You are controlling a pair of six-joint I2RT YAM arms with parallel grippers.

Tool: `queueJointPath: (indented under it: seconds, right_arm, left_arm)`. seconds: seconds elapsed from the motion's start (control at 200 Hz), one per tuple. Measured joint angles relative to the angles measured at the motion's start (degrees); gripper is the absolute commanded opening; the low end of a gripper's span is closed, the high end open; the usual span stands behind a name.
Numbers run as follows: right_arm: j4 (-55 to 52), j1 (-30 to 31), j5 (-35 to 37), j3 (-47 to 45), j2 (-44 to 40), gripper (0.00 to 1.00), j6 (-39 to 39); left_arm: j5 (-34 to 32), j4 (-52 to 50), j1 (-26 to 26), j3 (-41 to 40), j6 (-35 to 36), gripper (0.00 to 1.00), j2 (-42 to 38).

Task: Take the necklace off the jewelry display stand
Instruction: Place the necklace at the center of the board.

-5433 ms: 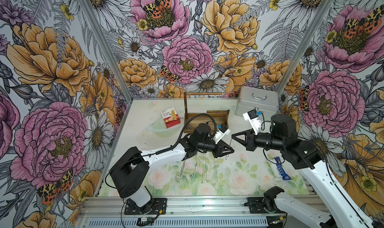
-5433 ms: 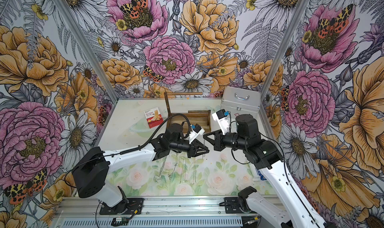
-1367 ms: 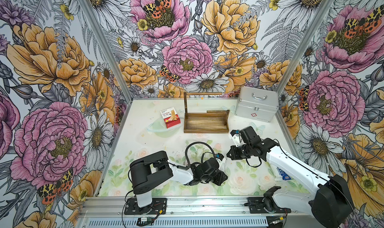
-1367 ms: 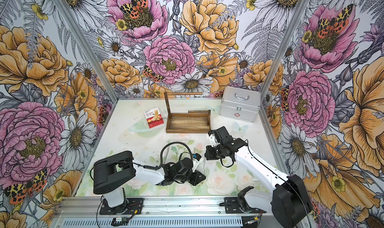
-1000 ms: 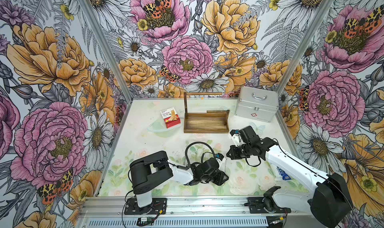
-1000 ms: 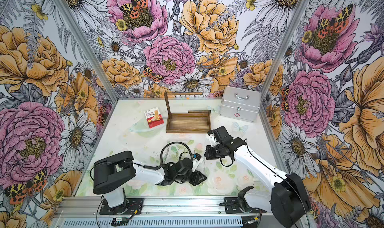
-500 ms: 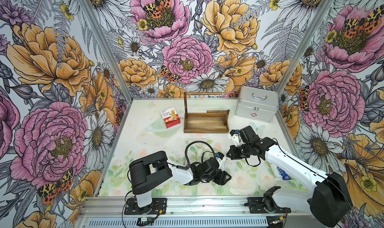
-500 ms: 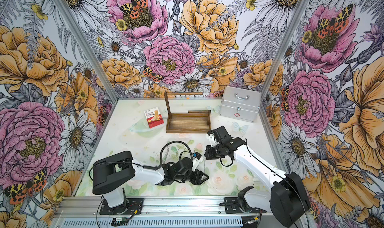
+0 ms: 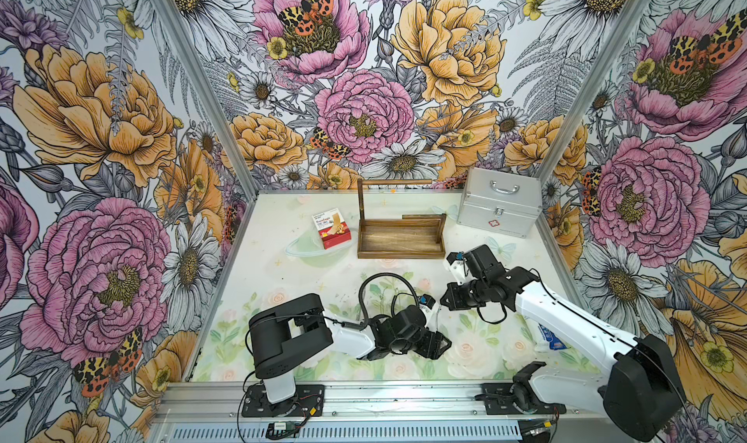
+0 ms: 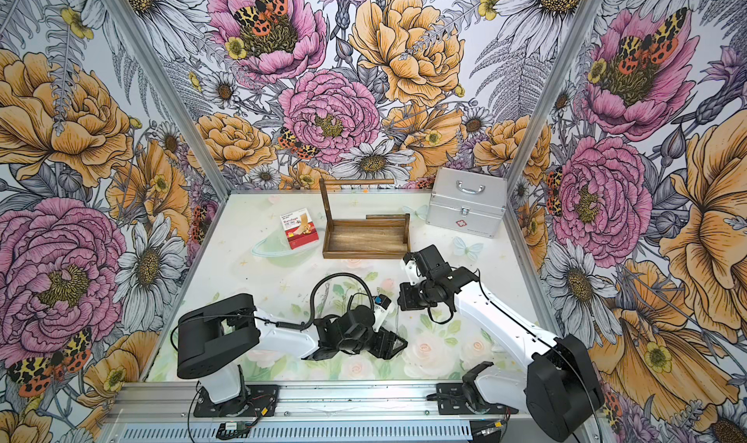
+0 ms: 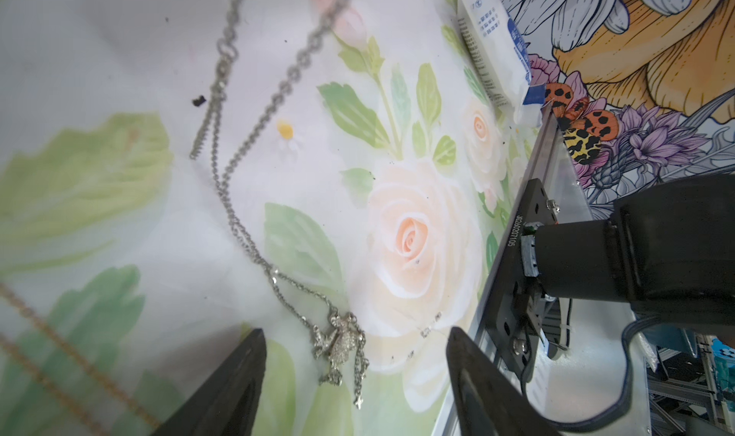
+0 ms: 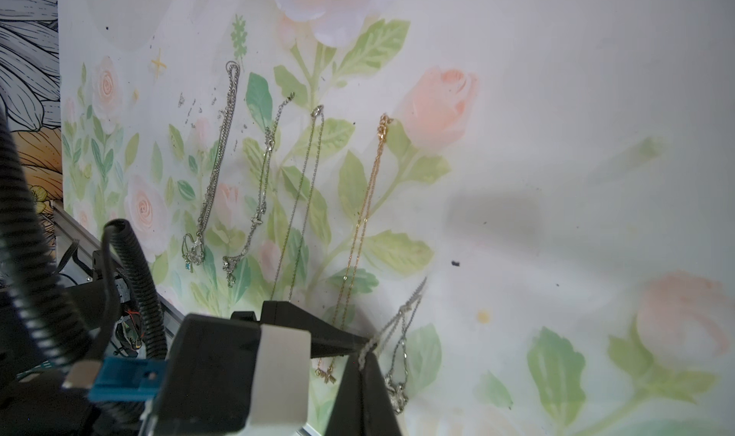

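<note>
Just ahead of the left end effector (image 9: 444, 346), in both top views, the chain is too fine to make out on the tabletop (image 9: 307, 283). The jewelry display stand (image 9: 400, 241) sits well beyond both arms with its top rod bare, so the removal itself looks done. The right end effector (image 9: 444, 299) hovers just beyond the left one, nearly tip to tip.

From the left wrist, the necklace (image 11: 220, 179) lies on the printed surface. Its glittery pendant (image 11: 340, 342) rests between the two black fingers (image 11: 238, 378), which stand wide apart and touch nothing, so this end effector is released.

From the right wrist, the right end effector (image 12: 364, 359) is clenched, and the silver chain appears pinched at its very tip. A gold chain (image 12: 358, 231) lies just beside it, apart.

The necklace looks light, limp and slippery, with fine links that could snag or tangle. A pinch on the chain near the clasp (image 11: 226, 52), not on the fragile pendant, seems the safest hold.
</note>
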Motion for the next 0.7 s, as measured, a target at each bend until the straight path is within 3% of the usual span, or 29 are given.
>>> queueJointPath:
  seconds: [0.13, 0.255, 0.325, 0.54, 0.701]
  right_arm:
    - [0.0, 0.0, 0.0, 0.0, 0.0, 0.00, 0.0]
    - [0.0, 0.0, 0.0, 0.0, 0.0, 0.00, 0.0]
    - [0.0, 0.0, 0.1, 0.0, 0.0, 0.00, 0.0]
    - [0.0, 0.0, 1.1, 0.2, 1.3, 0.00, 0.0]
    - [0.0, 0.0, 1.5, 1.4, 2.7, 0.00, 0.0]
  left_arm:
    - [-0.1, -0.8, -0.2, 0.0, 0.1, 0.65, -0.3]
    - [-0.2, -1.4, -0.2, 0.0, 0.9, 0.39, -0.6]
    - [-0.3, -2.3, -0.2, 0.3, 1.5, 0.29, -0.7]
    - [-0.8, -5.9, -0.2, 4.5, 2.8, 0.13, -0.6]
    - [-0.8, -6.6, -0.2, 7.0, 3.2, 0.08, 0.3]
